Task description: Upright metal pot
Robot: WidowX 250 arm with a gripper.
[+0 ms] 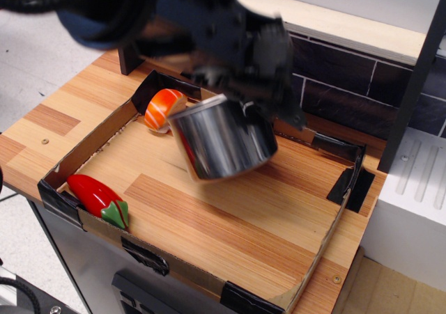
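The metal pot [223, 140] is a shiny steel cylinder held above the wooden tray floor, tilted with its rim up and toward the back. My black gripper [244, 95] is blurred with motion and sits at the pot's upper rim, shut on it. The arm reaches in from the upper left and hides the pot's opening and its handles.
A shallow cardboard-walled tray [83, 220] with black tape at its corners surrounds the work area. An orange-and-white sushi toy [163, 108] lies at the tray's back left. A red pepper toy [97, 197] lies at the front left. A dark tiled backsplash [348, 77] stands behind.
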